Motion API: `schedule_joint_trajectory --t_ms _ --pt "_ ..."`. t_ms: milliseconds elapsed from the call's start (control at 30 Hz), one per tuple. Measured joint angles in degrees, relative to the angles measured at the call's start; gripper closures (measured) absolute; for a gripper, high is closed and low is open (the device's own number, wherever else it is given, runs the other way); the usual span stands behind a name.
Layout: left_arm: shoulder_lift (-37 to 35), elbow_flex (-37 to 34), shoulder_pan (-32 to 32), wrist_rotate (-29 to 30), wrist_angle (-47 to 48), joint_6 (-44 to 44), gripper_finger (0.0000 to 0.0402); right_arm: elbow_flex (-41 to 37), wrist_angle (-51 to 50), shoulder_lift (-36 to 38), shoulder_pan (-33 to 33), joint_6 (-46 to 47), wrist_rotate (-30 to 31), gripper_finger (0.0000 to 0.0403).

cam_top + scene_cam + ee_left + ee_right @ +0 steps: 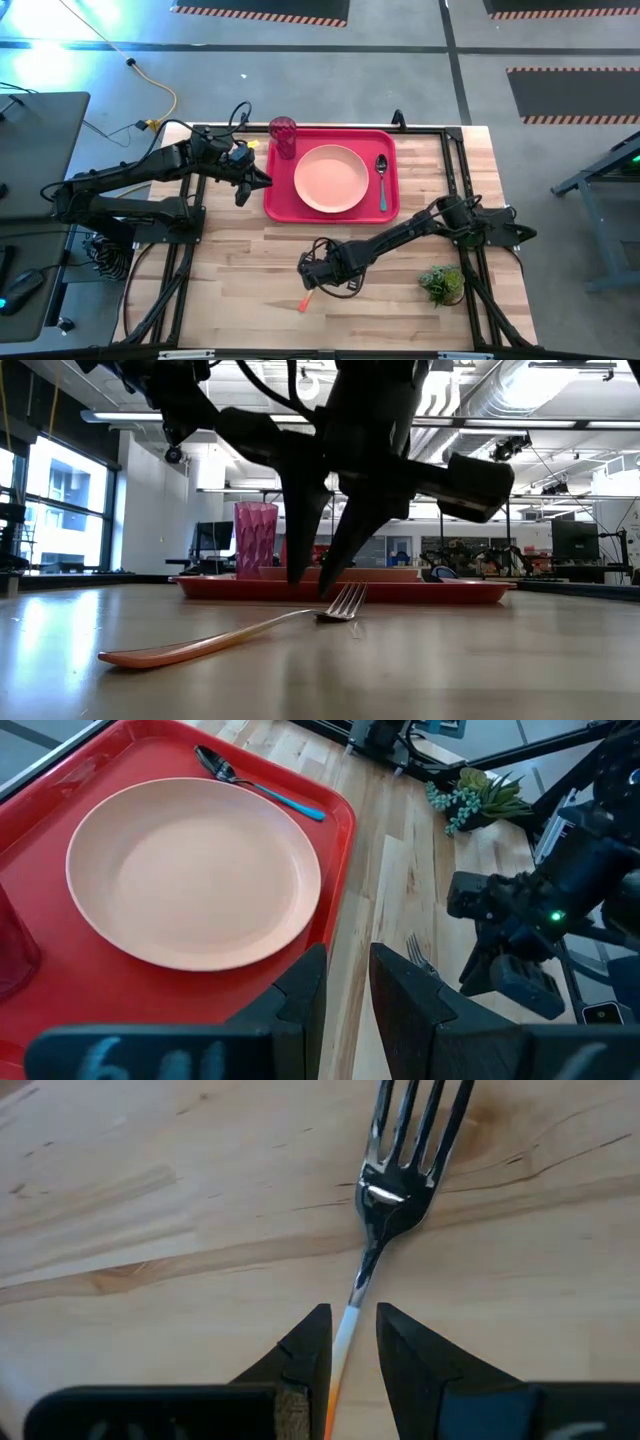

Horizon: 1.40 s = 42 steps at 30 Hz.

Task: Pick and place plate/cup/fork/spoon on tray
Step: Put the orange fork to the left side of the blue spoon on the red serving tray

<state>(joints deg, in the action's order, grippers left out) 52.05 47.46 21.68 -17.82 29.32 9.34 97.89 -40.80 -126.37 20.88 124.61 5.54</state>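
The right pincer [350,1345] stands low over the fork [395,1180], its two dark wedge-shaped fingers [305,1350] set either side of the slim neck where the silver metal runs into the orange handle. A narrow gap remains on both sides of the neck, so the fingers straddle the fork without clearly pressing on it. The handle end is cut off beneath the fingers in the right wrist view. From above, only its orange tip [304,303] shows past the arm's dark bulk, and the tines are hidden. The low view shows the fork [230,635] lying flat on the bench [500,660], tines [345,602] curving slightly up, with the right pincer [310,575] reaching down just behind them.

The bench is pale butcher-block wood with visible grain and seams. A small green plant [441,284] sits near its right front corner.

The left pincer [347,980] hangs above the bench just beside the tray [330,880], its fingers almost together with a thin slit between them and nothing held.

The tray [275,200] is glossy red plastic with rounded corners and a raised rim. In it lie the round, matte salmon plate [331,179], the translucent ribbed dark-red cup [284,134] standing upright at one far corner, and the spoon [381,180] with its dark bowl and light-blue handle, just beside the plate. In the left wrist view the cup is cut off at the edge.
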Motion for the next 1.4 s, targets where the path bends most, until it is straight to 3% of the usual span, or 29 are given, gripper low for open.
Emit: schedule_joint_trajectory --t_ms 1033,1400 --pt "0.0 0.0 0.0 0.0 0.0 0.0 0.0332 -0.3 -0.1 -2.2 -1.0 0.0 -0.2 0.0330" --pt "0.0 0.0 0.1 0.0 0.0 0.0 0.0332 -0.2 -2.3 -2.2 -1.0 -2.0 -0.3 0.0397"
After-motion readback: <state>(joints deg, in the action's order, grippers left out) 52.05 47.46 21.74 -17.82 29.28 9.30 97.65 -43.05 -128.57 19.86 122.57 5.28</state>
